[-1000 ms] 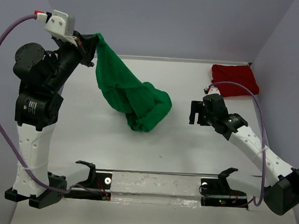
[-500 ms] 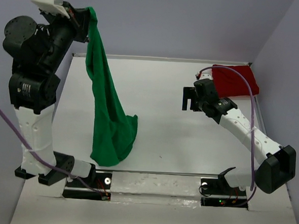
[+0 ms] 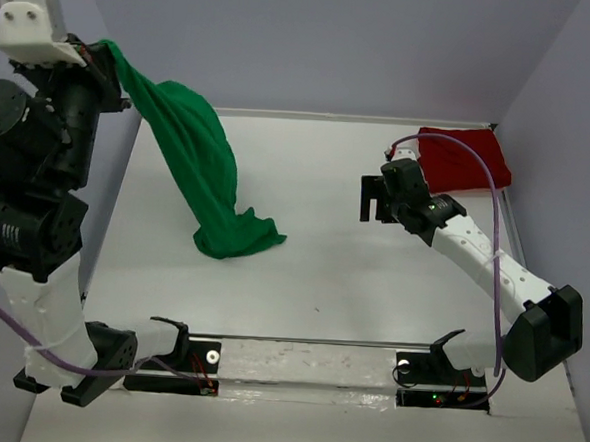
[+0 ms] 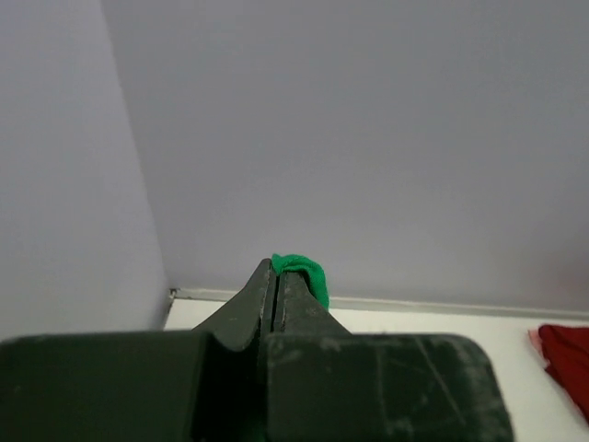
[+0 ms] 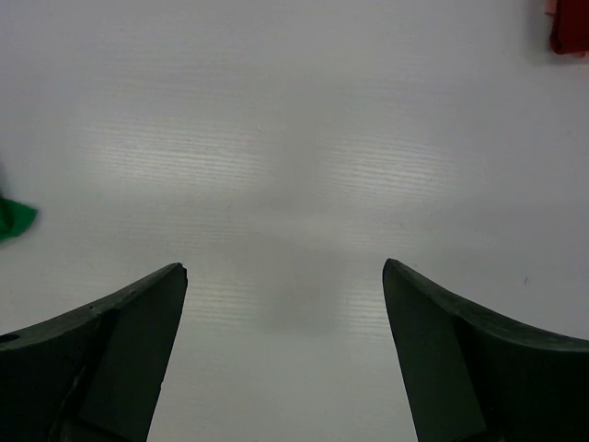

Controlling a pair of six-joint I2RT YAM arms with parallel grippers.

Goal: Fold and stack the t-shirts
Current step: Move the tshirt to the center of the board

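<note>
Clearly the left pincer [image 3: 113,58] is pressed together on a bunched edge of the green t-shirt [image 3: 194,160], held high at about ten o'clock of the overhead view. Its wrist camera shows the fingers closed flat, with a tuft of the green t-shirt [image 4: 302,272] poking out at the tips. From that grip the shirt drapes down toward the centre, and its lower end lies crumpled on the bench [image 3: 322,273] at about nine o'clock, just left of the middle. Lifting by one edge looks meant to let the cloth's own weight pull it out long, so it can be laid flat for folding. As it hangs it is twisted, not spread.

The right pincer [image 3: 370,198] is spread wide and holds nothing. It hovers over bare bench at about three o'clock, its opening turned toward the green cloth. I judge it is placed ready to take a second corner.

The red t-shirt [image 3: 466,157] lies as a compact, seemingly folded block in the far corner at about two o'clock, well apart from the green one. It is a likely base for the stack.

No brand, label or legible writing shows on either shirt, the arms or the bench.
</note>
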